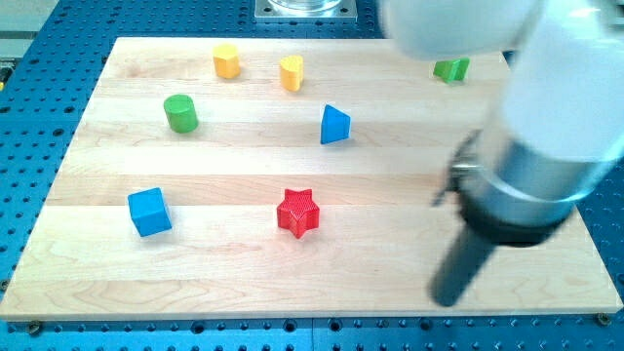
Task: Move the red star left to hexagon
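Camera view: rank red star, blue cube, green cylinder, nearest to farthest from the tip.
From my tip, at the view's bottom right:
1. Red star, to its left, near the board's bottom middle.
2. Blue cube, far left, in line with the star.
3. Green cylinder, upper left.

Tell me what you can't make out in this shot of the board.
- Green block at the view's top right: the blurred arm covers part of it, so its shape is unclear.
- Two yellow blocks at the view's top: too small to say which is the hexagon.
- My tip: blurred; its exact end is hard to place, but it lies well to the view's right of the red star.
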Robot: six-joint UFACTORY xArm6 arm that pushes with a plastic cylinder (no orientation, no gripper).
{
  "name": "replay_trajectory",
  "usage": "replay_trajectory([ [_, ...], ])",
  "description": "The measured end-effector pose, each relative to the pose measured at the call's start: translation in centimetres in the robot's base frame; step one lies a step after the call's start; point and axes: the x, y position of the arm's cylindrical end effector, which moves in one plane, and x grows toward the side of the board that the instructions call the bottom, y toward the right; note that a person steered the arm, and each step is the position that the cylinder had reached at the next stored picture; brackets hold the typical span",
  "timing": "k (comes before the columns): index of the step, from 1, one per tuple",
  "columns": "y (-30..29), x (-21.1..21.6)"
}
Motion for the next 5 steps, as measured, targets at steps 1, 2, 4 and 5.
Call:
replay_trajectory([
  [1, -7.1, -0.2],
  [2, -7.0, 0.4],
  [4, -15.6, -8.6],
  [5, -10.9, -6.2],
])
